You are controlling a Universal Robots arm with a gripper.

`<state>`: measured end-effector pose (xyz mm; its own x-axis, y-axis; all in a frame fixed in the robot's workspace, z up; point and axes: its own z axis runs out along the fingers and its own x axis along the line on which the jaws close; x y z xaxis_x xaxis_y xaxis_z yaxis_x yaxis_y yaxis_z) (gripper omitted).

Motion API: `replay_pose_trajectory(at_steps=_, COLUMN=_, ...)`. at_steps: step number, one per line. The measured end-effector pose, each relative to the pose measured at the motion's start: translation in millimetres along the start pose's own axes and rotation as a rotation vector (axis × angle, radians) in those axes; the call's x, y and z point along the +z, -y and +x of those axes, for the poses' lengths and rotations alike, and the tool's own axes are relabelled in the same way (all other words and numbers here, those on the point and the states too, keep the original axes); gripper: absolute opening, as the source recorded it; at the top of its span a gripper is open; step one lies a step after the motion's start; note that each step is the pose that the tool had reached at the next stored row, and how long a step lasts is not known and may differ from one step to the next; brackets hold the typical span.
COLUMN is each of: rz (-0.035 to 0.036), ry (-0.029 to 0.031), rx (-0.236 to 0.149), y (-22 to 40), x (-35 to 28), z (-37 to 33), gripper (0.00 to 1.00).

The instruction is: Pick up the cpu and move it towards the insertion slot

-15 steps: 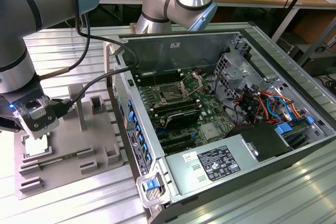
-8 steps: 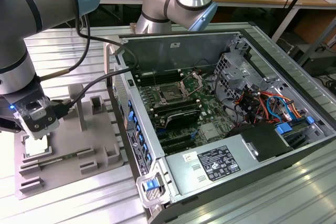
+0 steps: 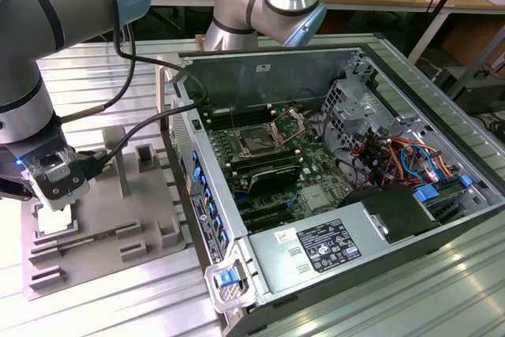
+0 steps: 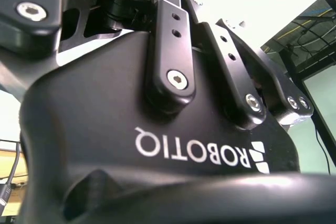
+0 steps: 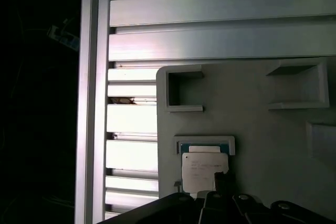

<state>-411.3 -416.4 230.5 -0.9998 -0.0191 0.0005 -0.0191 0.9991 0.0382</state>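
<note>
**A:** quick q – where's the cpu (image 3: pixel 55 221) rn & how wld you grab it?

**B:** starting at the exterior view's left: it's lying flat on the grey fixture (image 3: pixel 146 226), near the corner on that side, in a little framed seat (frame shows in the first wrist view). gripper (image 3: pixel 57 199) is right over it, touching or v close. whether it's clamped on the chip or let go, can't tell from these pics tbh.

**A:** handling?

**B:** my guess: light, thin, totally stiff. metal lid looks smooth so prob slippery, & the underside contacts wld be the fragile bit. I'd take it by two opposite edges, squarely, no pressing on the face. low profile = not much edge to bite on, so it cld tilt or pop out if the grip's off-centre.

**A:** & the arm?

**B:** wrist points straight down over the fixture, w/ the fat arm (image 3: pixel 47 29) link coming in from above it. cables (image 3: pixel 134 128) loop off the wrist towards the pc case (image 3: pixel 260 76). another joint sits up behind the case's back wall.

**A:** slot?

**B:** further right, the insertion slot (image 3: pixel 258 141) is on the board inside the open case, bracket flipped up by the look of it, dark centre showing. well apart from the cpu, case wall between them. so pickup stage imo, no travel towards the slot yet.
</note>
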Motion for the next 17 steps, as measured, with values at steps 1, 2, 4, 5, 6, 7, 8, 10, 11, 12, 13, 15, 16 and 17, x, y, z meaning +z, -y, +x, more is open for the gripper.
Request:
replay_pose_trajectory(at_steps=1, rz=0.0, ry=0.0, rx=0.0, y=0.0, x=0.3, z=0.0, gripper=0.11)
replay_pose_trajectory(at_steps=2, rz=0.0, ry=0.0, rx=0.0, y=0.1, x=1.5, z=0.1, gripper=0.11)
replay_pose_trajectory(at_steps=4, rz=0.0, ry=-0.0001, rx=0.0, y=0.2, x=5.0, z=0.2, gripper=0.11)
replay_pose_trajectory(at_steps=5, rz=0.0, ry=0.0, rx=0.0, y=0.2, x=6.9, z=0.4, gripper=0.11)
replay_pose_trajectory(at_steps=6, rz=0.0001, ry=-0.0001, rx=0.0, y=0.3, x=7.1, z=0.5, gripper=0.11)
replay_pose_trajectory(at_steps=7, rz=0.0001, ry=-0.0001, rx=0.0, y=0.3, x=7.4, z=0.5, gripper=0.11)
replay_pose_trajectory(at_steps=8, rz=0.0, ry=-0.0001, rx=0.0, y=0.3, x=7.6, z=0.6, gripper=0.11)
replay_pose_trajectory(at_steps=10, rz=0.0, ry=-0.0001, rx=0.0, y=0.3, x=8.1, z=0.7, gripper=0.11)
replay_pose_trajectory(at_steps=11, rz=0.0, ry=-0.0001, rx=0.0, y=0.3, x=8.5, z=0.7, gripper=0.11)
replay_pose_trajectory(at_steps=12, rz=0.0, ry=-0.0001, rx=0.0, y=0.3, x=8.7, z=0.7, gripper=0.11)
replay_pose_trajectory(at_steps=13, rz=0.0, ry=0.0, rx=0.0, y=0.3, x=8.9, z=0.7, gripper=0.11)
replay_pose_trajectory(at_steps=15, rz=0.0, ry=-0.0001, rx=0.0, y=0.3, x=9.3, z=0.8, gripper=0.11)
replay_pose_trajectory(at_steps=16, rz=0.0001, ry=-0.0001, rx=0.0, y=0.4, x=9.6, z=0.8, gripper=0.11)
replay_pose_trajectory(at_steps=17, rz=0.0, ry=0.0, rx=0.0, y=0.4, x=9.8, z=0.9, gripper=0.11)
